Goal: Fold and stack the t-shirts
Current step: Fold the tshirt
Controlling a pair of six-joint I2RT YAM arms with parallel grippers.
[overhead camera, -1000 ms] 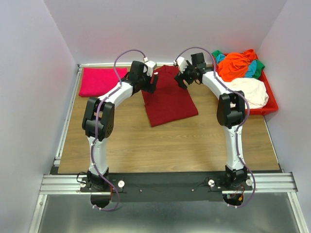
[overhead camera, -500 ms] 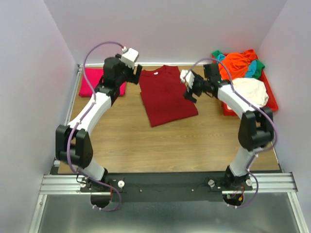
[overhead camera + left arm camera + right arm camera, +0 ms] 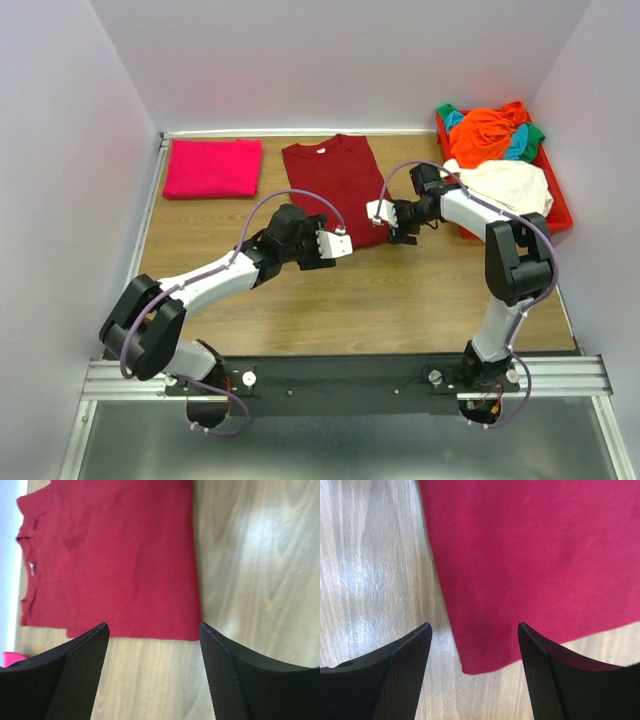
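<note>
Both sets of fingers are spread wide with nothing in them. The left gripper (image 3: pixel 152 630) hangs over one near corner of the maroon t-shirt (image 3: pixel 333 180), and the right gripper (image 3: pixel 474 626) hangs over the other near corner. My guess is the step is grabbing the bottom hem to fold it up toward the collar.

To do that well, I'd set each lower finger on the wooden table (image 3: pixel 400 300) just off the hem. Then slide under, pinch every layer, and lift both corners together so the edge comes up straight.

The maroon t-shirt lies flat and looks folded in at the sides. It's a long rectangle of soft matte knit on smooth, slightly shiny wood.

On its left-arm side sits a pink t-shirt (image 3: pixel 212 167) folded into a neat rectangle. On its right-arm side a red plastic tray (image 3: pixel 560 218) holds a crumpled orange t-shirt (image 3: pixel 490 135) and a cream t-shirt (image 3: pixel 510 185).
</note>
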